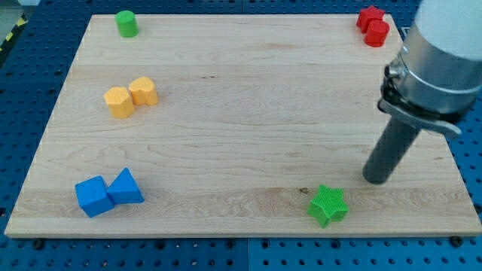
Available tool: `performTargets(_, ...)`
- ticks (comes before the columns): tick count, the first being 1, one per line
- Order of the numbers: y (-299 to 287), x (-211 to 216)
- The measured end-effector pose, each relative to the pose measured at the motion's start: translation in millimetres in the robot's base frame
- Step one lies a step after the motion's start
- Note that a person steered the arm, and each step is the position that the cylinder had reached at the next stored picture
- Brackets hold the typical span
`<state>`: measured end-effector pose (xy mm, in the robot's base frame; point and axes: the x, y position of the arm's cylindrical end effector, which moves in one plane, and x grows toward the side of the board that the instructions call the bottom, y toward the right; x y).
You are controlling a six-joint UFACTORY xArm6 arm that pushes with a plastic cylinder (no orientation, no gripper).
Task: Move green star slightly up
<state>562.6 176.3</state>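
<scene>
Green star (327, 205) low on the board (248, 113), w/ my tip (375, 179) near it at approx 2 o'clock, not touching.
No pincer on this arm, just a bare rod holding nothing. Other blocks well apart: green cylinder (126, 23) at 11 o'clock, two red ones (373, 25) at 1, yellow pair (130, 96) at 10, blue pair (108, 191) at 9.

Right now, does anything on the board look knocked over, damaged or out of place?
Nothing stands out. The green star sits flat near the view's bottom edge, intact, with my tip up and to the view's right of it, apart from it. The other blocks rest flat on the wooden board.
</scene>
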Motion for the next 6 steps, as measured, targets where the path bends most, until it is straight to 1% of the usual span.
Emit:
performTargets(1,2.1,34.6)
performTargets(2,1.8,55.6)
performTargets(3,-8.3,55.0)
performTargets(4,-41.5,55.0)
performTargets(5,-62.3,55.0)
performTargets(6,-89.1,41.4)
